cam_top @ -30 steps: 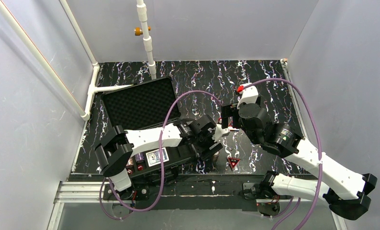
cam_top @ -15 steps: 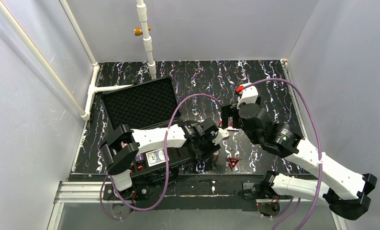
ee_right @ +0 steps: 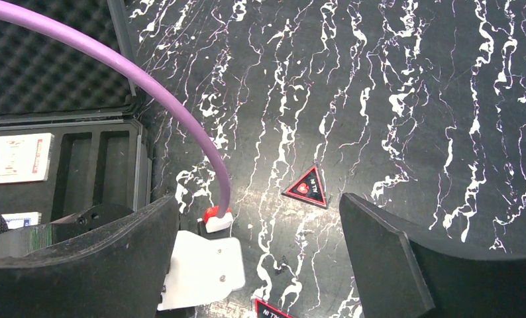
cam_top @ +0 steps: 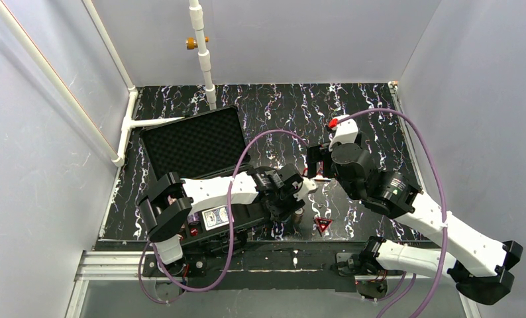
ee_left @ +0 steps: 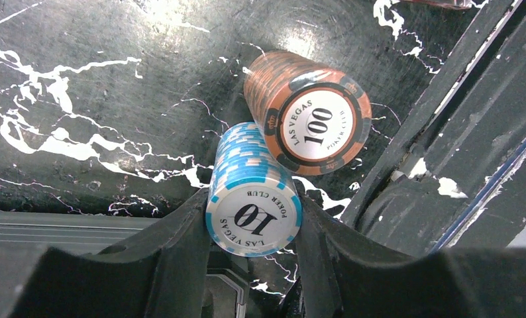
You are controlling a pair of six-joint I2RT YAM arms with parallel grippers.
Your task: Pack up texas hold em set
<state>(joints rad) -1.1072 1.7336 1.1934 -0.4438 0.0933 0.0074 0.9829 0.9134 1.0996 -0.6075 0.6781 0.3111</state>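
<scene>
Standing by the rig, I'm seeing the left gripper (ee_left: 252, 205) reaching over the mat (cam_top: 280, 106) w/ both fingers pressing on opposite sides of the blue stack (ee_left: 247, 165), so it's clamping that stack; its top chip is showing "10". An orange stack (ee_left: 307, 112) marked "100" is sitting right against it, on the far side from the gripper. Both stacks are resting on the mat just off the case's (cam_top: 194, 142) right edge, near the front. The case is lying open on the left, foam lid tilting back, and a blue deck (cam_top: 217, 216) is sitting in its tray. The right gripper (ee_right: 259, 205) is hanging above the mat w/ fingers wide apart, holding nothing. A red triangle (ee_right: 307, 187) is lying flat on the mat below it, near the stacks but apart from them. A purple cable (ee_right: 148, 86) is looping across the right wrist view.
</scene>
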